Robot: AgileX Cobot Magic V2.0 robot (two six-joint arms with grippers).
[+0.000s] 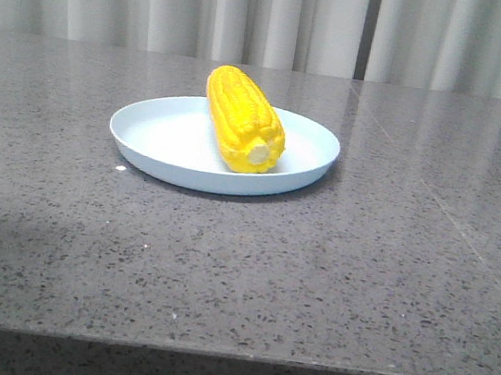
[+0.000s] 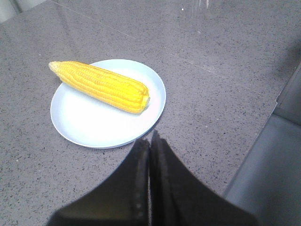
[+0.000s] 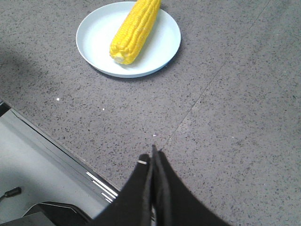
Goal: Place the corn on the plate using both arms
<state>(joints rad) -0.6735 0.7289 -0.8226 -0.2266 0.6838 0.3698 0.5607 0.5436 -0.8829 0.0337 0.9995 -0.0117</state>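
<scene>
The yellow corn (image 1: 242, 118) lies on the pale-blue plate (image 1: 160, 133) on the grey table, its pale stub end toward the front. Both show in the left wrist view, corn (image 2: 101, 85) on plate (image 2: 84, 123), and in the right wrist view, corn (image 3: 134, 30) on plate (image 3: 96, 33). My left gripper (image 2: 149, 141) is shut and empty, its tips high above the table. My right gripper (image 3: 153, 155) is shut and empty, well back from the plate near the table's edge. Neither gripper shows in the front view.
The grey speckled stone table (image 1: 362, 259) runs to a front edge (image 1: 227, 357). White curtains (image 1: 275, 14) hang behind it. In the right wrist view the table edge (image 3: 51, 141) and the floor beside it show.
</scene>
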